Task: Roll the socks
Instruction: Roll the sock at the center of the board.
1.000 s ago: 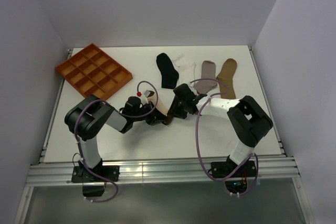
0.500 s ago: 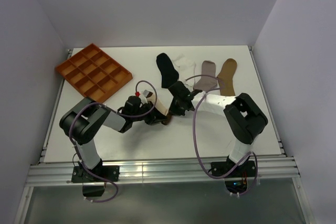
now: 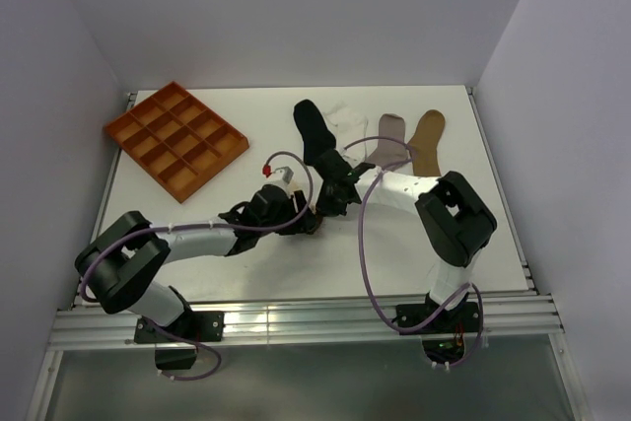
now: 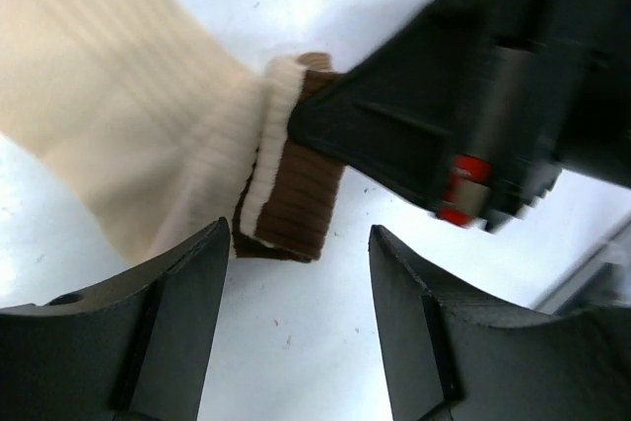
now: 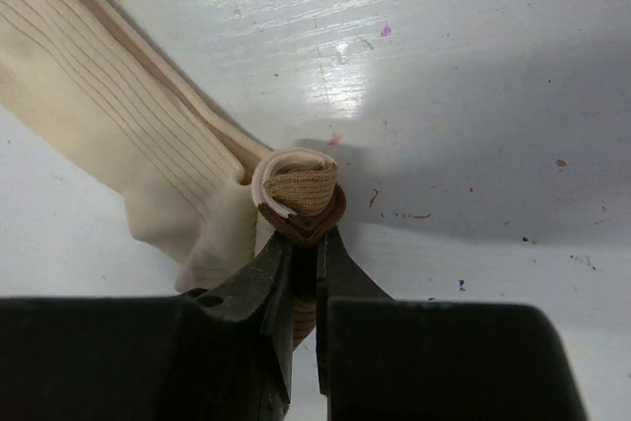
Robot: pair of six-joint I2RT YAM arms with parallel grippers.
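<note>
Counting across the desk [image 3: 296, 273], I see five socks and one orange tray [image 3: 175, 141] with twelve compartments, which stands at the far left. Four socks lie flat in a row at the far side: the black sock [image 3: 314, 130], the white sock [image 3: 347, 125] just beside it, then the grey sock [image 3: 391, 135] and the tan sock [image 3: 427, 140] at the right end. The fifth, the cream sock [image 3: 302, 207], lies nearer to me at mid-desk, between my two grippers and well apart from the tray.

My right gripper [image 5: 317, 244] is clenched on the brown band [image 4: 296, 209] at the end of the cream sock. That end is curled into a small roll, and the fingertips pinch its lower edge with hardly any gap between them. The rest of the cream sock stretches flat on the desk, up and to the left in the right wrist view.

My left gripper [image 4: 301, 244] is released, its jaws wide apart on either side of the brown band and holding nothing. I cannot tell whether either finger brushes the fabric. In the left wrist view my right gripper's black body reaches in from the right onto that band, with a small red part on it
</note>
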